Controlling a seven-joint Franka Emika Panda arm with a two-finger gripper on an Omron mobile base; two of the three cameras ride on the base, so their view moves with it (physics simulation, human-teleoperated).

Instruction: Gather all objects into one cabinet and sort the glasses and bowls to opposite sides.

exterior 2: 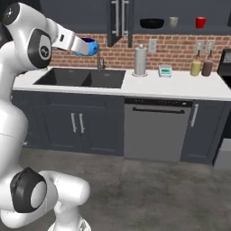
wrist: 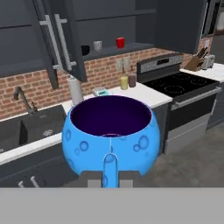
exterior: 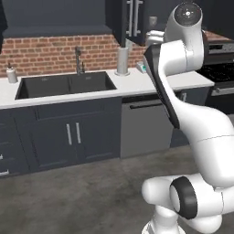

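My gripper (exterior 2: 86, 46) is shut on the handle of the small blue mug (exterior 2: 91, 46), which hangs in the air above the sink. In the hand view the blue mug (wrist: 111, 133) sits close in front, its dark inside facing up, with my gripper (wrist: 110, 175) clamped on its handle. The open dark cabinet's shelf (exterior 2: 180, 30) carries the black bowl (exterior 2: 152, 22), the grey-beige cup (exterior 2: 173, 21) and the red cup (exterior 2: 200, 21), left to right. From the hand, the same black bowl (wrist: 85, 50), grey-beige cup (wrist: 98, 45) and red cup (wrist: 120, 42) stand far off on that shelf (wrist: 135, 47).
An open cabinet door with steel bar handles (exterior 2: 119, 20) juts out left of the shelf. On the white counter (exterior 2: 180, 85) stand a paper towel roll (exterior 2: 140, 61), a yellow bottle (exterior 2: 196, 67) and a brown bottle (exterior 2: 207, 67). The sink (exterior 2: 81, 77) lies below my hand, a stove (wrist: 179, 85) to the right.
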